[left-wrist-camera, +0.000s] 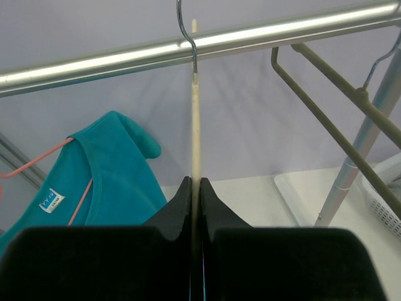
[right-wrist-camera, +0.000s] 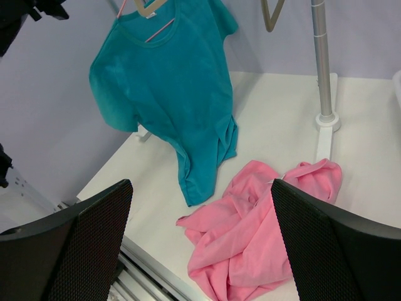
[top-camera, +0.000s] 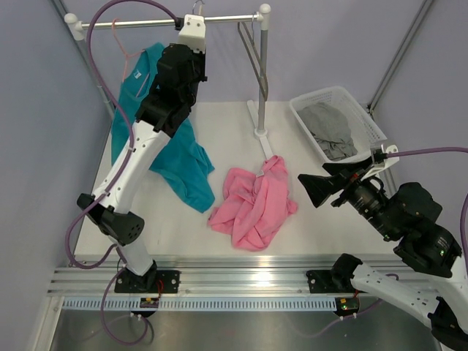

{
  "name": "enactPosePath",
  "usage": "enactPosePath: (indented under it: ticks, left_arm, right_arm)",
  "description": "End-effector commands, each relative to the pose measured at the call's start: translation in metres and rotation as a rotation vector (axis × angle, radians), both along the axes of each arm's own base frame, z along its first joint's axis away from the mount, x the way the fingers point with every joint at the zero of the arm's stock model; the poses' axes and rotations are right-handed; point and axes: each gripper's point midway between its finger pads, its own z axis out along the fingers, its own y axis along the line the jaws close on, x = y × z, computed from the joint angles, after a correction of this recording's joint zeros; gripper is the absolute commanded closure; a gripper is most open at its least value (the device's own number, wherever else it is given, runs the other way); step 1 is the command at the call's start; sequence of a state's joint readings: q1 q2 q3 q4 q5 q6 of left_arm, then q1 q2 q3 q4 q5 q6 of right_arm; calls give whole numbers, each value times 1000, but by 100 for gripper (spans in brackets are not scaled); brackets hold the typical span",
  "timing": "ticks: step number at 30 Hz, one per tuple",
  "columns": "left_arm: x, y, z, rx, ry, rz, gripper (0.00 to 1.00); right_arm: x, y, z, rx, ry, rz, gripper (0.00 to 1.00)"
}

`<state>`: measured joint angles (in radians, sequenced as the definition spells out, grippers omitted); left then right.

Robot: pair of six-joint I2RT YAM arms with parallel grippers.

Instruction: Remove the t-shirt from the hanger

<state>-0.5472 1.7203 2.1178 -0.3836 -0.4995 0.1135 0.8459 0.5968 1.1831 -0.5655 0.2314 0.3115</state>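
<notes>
The pink t-shirt (top-camera: 254, 205) lies crumpled on the table, off any hanger; it also shows in the right wrist view (right-wrist-camera: 263, 238). The cream hanger (left-wrist-camera: 195, 125) hangs edge-on by its metal hook (left-wrist-camera: 187, 31) from the rail (left-wrist-camera: 282, 31). My left gripper (left-wrist-camera: 195, 186) is shut on the hanger's lower part, raised up at the rail (top-camera: 194, 31). In the top view the hanger is mostly hidden behind that gripper. My right gripper (top-camera: 320, 188) is open and empty, held above the table to the right of the pink t-shirt, its fingers (right-wrist-camera: 94, 219) spread wide.
A teal t-shirt (top-camera: 157, 139) hangs on a thin pink hanger (left-wrist-camera: 34, 166) at the rail's left end. A dark hanger (top-camera: 256, 55) hangs near the rack's right post (top-camera: 263, 80). A white basket (top-camera: 369, 121) with a grey garment (top-camera: 329, 128) stands back right.
</notes>
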Motion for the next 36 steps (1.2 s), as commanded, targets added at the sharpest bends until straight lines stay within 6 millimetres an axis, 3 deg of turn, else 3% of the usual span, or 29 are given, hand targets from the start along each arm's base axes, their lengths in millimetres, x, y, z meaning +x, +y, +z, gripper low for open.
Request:
enactPosePath:
  ticks: [1, 9, 22, 23, 24, 27, 28, 30, 31, 33, 34, 35, 36]
  left_arm:
    - [6, 12, 38, -53, -105, 18, 100]
    - [17, -6, 12, -57, -55, -81, 100]
    - [14, -3, -11, -107, 9, -58, 98]
    - [14, -5, -12, -105, 12, -70, 90]
    - [12, -6, -11, -106, 10, -79, 56]
    - [4, -4, -7, -112, 3, -92, 6]
    - [-6, -4, 2, -107, -14, -122, 1]
    - [-17, -3, -1, -78, -6, -156, 1]
    - [-36, 2, 14, -86, -32, -183, 1]
    - [-53, 6, 7, -84, -14, -210, 1]
    - [-78, 12, 21, -114, -35, -248, 1]
    - [-91, 13, 21, -121, -30, -273, 1]
    - [-100, 10, 3, -158, 22, -298, 1]
  right_arm:
    - [-5, 4, 7, 26, -12, 35, 0]
    - [-2, 1, 5, 16, -13, 13, 1]
    - [-4, 1, 5, 15, -18, 19, 0]
    - [-5, 1, 5, 15, -18, 23, 1]
    - [-5, 1, 5, 17, -20, 26, 1]
    - [-6, 2, 4, 13, -17, 33, 1]
    - [-5, 5, 2, 2, -13, 39, 0]
    - [-6, 12, 0, -12, -5, 72, 1]
    - [-7, 15, -1, -17, -3, 88, 0]
    - [-2, 18, -6, -44, 16, 79, 1]
    - [0, 18, -9, -56, 26, 71, 1]
    - [2, 19, -11, -65, 35, 67, 0]
    - [7, 23, -16, -82, 48, 61, 1]
